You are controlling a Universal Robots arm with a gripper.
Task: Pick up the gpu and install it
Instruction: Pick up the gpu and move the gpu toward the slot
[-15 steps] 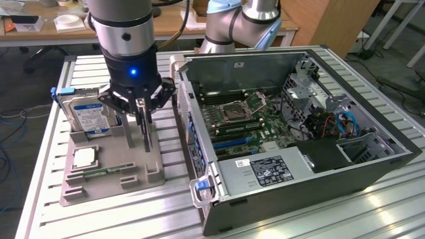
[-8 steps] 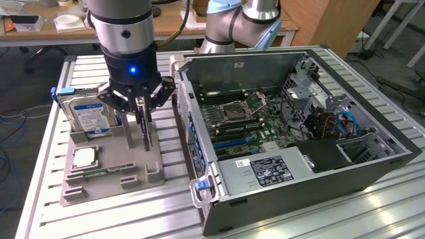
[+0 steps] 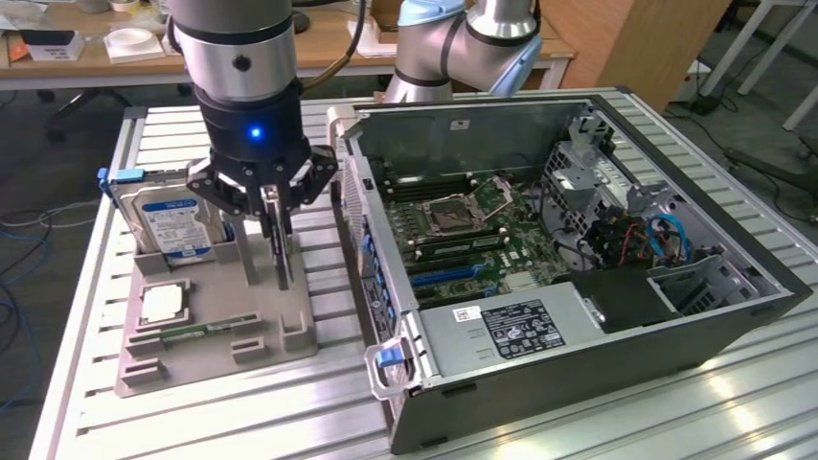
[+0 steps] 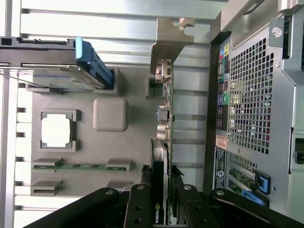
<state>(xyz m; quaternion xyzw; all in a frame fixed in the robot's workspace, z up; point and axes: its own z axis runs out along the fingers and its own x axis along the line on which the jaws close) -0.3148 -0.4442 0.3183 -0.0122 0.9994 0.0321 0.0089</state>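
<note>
The gpu (image 4: 164,118) stands edge-on along the side of the grey parts holder (image 4: 133,85) that faces the computer case. Its silver end bracket (image 4: 172,42) is at the far end, by a holder slot. In the wrist view my gripper (image 4: 161,190) straddles the card's near end, one black finger (image 4: 141,204) on each face, shut on it. From the exterior view the gripper (image 3: 278,276) points straight down over the holder (image 3: 217,340), fingers close together. Whether the card has risen from its slot I cannot tell.
The holder also carries a blue-labelled hard drive (image 3: 172,216), a memory stick (image 3: 198,329) and a square chip (image 3: 163,304). The open computer case (image 3: 715,287) lies to the exterior view's right, its motherboard (image 3: 473,230) exposed. A second arm (image 3: 461,48) stands behind.
</note>
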